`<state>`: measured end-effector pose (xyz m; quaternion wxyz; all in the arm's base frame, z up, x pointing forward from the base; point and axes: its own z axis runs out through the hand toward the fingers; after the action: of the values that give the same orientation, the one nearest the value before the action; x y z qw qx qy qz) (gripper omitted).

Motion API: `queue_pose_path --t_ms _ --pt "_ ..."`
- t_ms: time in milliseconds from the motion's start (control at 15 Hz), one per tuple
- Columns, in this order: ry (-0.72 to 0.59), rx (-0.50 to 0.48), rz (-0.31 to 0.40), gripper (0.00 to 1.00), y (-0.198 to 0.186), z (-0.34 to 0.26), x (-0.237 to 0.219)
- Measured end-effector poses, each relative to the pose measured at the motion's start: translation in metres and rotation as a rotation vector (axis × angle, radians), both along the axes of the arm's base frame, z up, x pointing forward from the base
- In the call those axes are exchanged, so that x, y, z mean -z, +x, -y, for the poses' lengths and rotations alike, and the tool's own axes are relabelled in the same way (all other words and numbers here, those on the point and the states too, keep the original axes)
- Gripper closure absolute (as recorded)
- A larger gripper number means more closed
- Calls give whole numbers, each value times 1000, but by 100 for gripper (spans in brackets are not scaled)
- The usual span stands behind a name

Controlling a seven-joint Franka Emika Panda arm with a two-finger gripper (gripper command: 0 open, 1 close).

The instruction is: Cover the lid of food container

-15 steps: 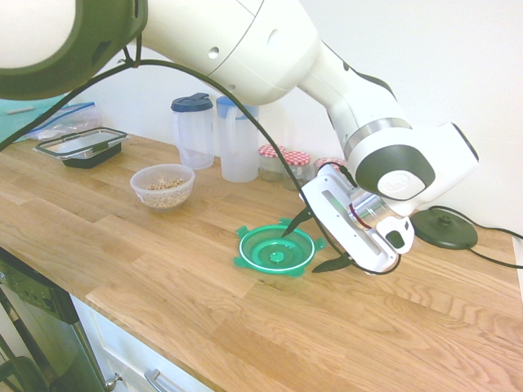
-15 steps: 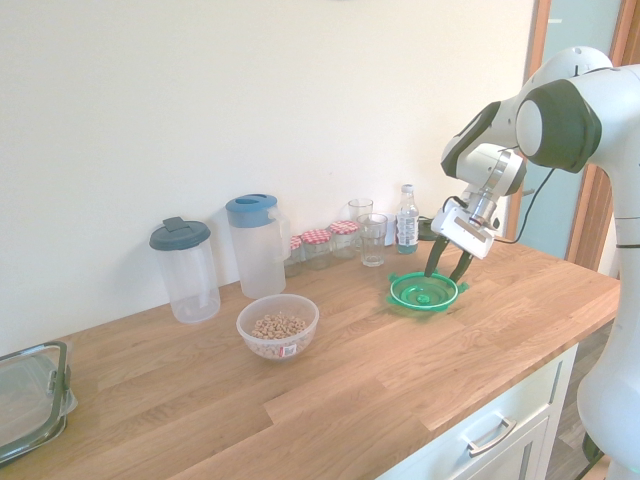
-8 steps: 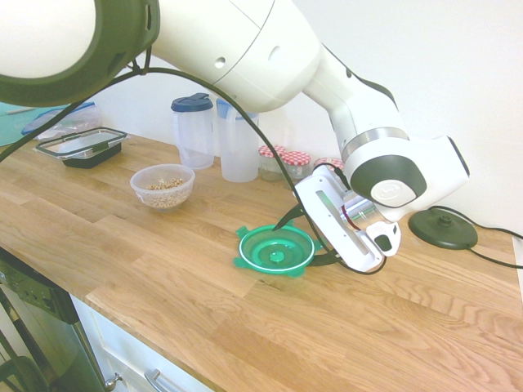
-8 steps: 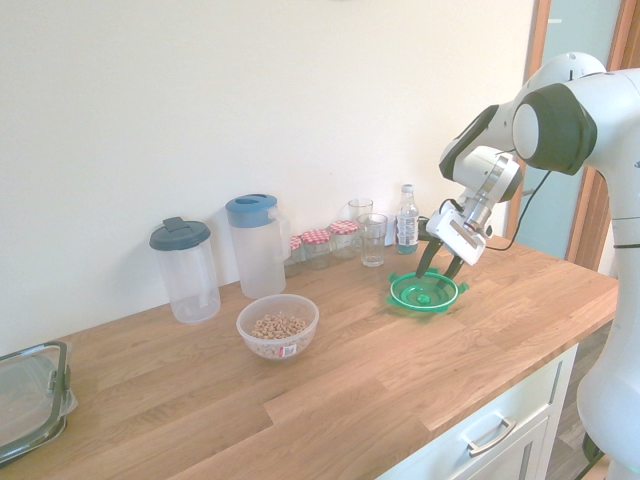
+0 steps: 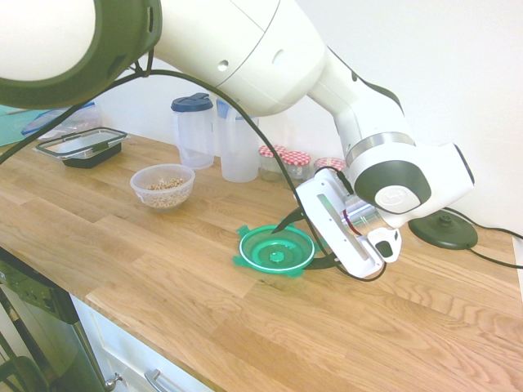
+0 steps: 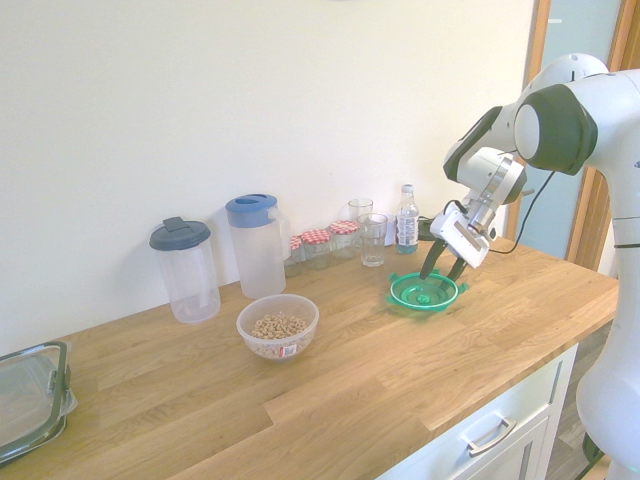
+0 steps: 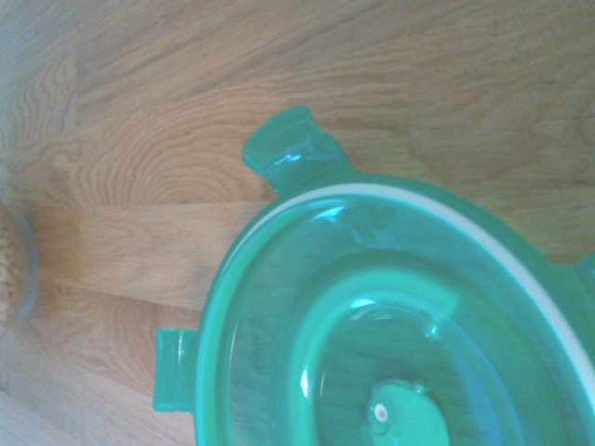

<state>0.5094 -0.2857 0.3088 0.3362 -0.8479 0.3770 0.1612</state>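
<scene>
Green translucent plastic forms the lid [image 5: 277, 249], which lies flat on the bench [image 5: 204, 302], apart from the food container [image 5: 163, 189]. Clock positions below are read from the lid in the first exterior view.

The end effector [image 5: 291, 248] reaches in from three o'clock with its fingers spread and nothing gripped. One finger slants over the lid's rim at about one o'clock; the other lies low beside the rim at about four o'clock. Contact with the rim cannot be confirmed.

The food container stands upright at ten o'clock, uncovered, with beige grains inside. Farther out at ten o'clock is the black-rimmed container [image 5: 82, 147]. A lidded tumbler [image 5: 194, 139] stands at eleven o'clock, the pitcher [image 5: 238, 151] between eleven and twelve, and a dark round base [image 5: 442, 229] at three o'clock.

Step in hand, as judged: alignment for the lid pickup; the covering step remains to be done. The next move calls for seating the fingers about the rim or a clip tab [image 5: 242, 262], closing, then lifting level toward ten o'clock. Caution: a grip on one edge may let the lid tilt or slide.
</scene>
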Motion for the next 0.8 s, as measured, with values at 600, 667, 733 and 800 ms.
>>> queue_pose_path --t_ms 600,667,733,800 --pt "2 -9 -17 100 3 -4 13" --pt "1 -9 -17 100 3 -4 14" --pt "0 -9 -17 100 3 -4 14" --pt "0 -10 -17 100 3 -5 14"
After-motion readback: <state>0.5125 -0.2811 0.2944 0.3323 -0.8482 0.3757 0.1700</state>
